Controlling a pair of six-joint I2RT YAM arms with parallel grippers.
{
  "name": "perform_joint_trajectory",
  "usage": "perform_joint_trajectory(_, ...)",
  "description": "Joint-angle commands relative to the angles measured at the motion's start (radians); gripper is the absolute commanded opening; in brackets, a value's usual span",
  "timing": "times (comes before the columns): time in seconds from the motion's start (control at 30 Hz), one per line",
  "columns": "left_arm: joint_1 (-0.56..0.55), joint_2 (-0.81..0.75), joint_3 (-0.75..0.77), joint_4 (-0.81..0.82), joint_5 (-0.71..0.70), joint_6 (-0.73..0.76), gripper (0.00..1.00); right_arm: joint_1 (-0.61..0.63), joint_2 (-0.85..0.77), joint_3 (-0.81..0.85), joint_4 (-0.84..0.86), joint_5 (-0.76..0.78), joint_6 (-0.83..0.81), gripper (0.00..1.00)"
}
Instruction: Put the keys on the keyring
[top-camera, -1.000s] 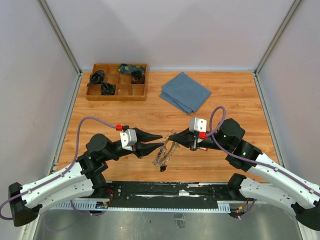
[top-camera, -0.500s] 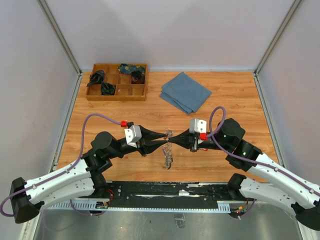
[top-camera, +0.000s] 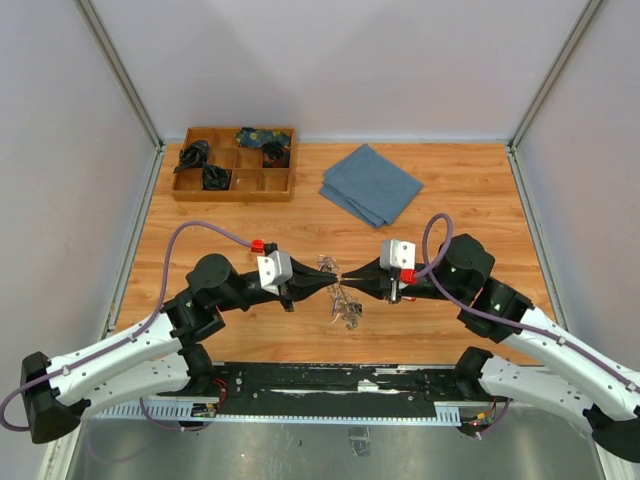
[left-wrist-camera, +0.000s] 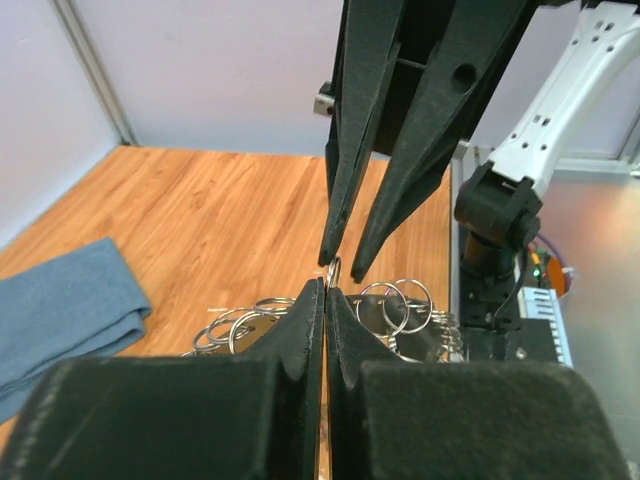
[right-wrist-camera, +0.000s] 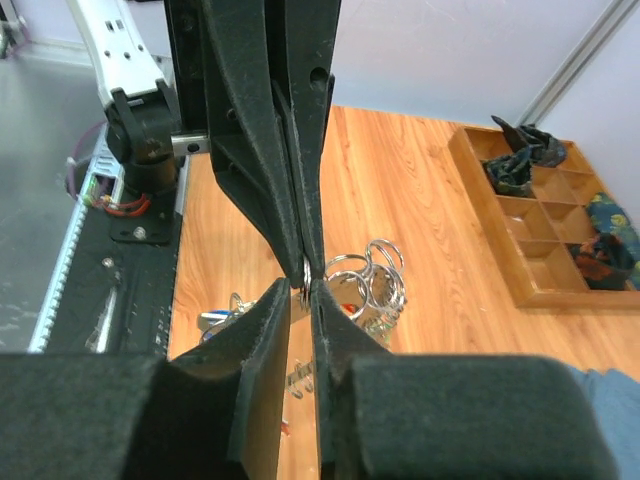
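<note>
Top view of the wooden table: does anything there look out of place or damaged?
Nothing looks damaged or spilled. The silvery bunch of metal rings and keys is a tangled clump at the middle, and the folded blue cloth lies askew to the table edges.

Left gripper (top-camera: 328, 283) and right gripper (top-camera: 347, 281) tip to tip mid-table, no passage between. Keyring (top-camera: 346, 311) bunched just beside the tips. Far side: folded blue cloth (top-camera: 372, 184), wooden tray (top-camera: 232, 196). Table (top-camera: 480, 210) bare on the right.
</note>
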Motion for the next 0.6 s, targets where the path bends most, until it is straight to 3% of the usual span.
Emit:
perform_joint_trajectory(0.0,0.004,0.008,0.108,-0.170,0.003,0.149,0.01,0.020,0.006,0.093,-0.170,0.031,-0.109,0.22)
perform_joint_trajectory(0.2,0.004,0.069,0.252,-0.454,0.000,0.331,0.01,0.020,0.047,0.141,-0.330,0.086,-0.194,0.33)
perform_joint_trajectory(0.47,0.004,0.174,0.390,-0.663,0.017,0.438,0.00,0.030,0.112,0.148,-0.327,0.112,-0.214,0.34)
perform_joint_trajectory(0.57,0.004,0.184,0.402,-0.674,0.019,0.439,0.00,0.046,0.127,0.145,-0.301,0.100,-0.208,0.30)
